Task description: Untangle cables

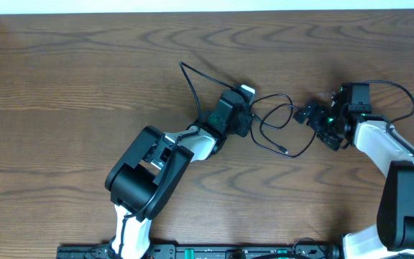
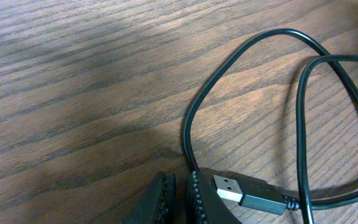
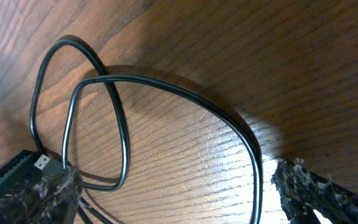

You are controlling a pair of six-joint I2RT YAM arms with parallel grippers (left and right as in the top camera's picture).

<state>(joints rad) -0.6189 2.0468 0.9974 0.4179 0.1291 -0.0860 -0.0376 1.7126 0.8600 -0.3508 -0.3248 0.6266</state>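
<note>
A thin black cable (image 1: 190, 78) lies in loose crossing loops on the wooden table between my two grippers. It also shows in the left wrist view (image 2: 194, 106) and the right wrist view (image 3: 185, 87). Its USB plug (image 2: 247, 194) lies right beside my left gripper (image 2: 180, 199), whose jaws are closed, with the cable running in at their tips. In the overhead view my left gripper (image 1: 241, 121) is at the loops' left side. My right gripper (image 1: 306, 115) is at their right side. It is open wide (image 3: 176, 180), with the cable passing between its fingers. No white cable is in view.
The wooden table (image 1: 85, 86) stretches wide to the left and back. A small plug end (image 1: 284, 151) lies at the front of the loops. The arms' own thicker black wires (image 1: 401, 90) arc at the left and right.
</note>
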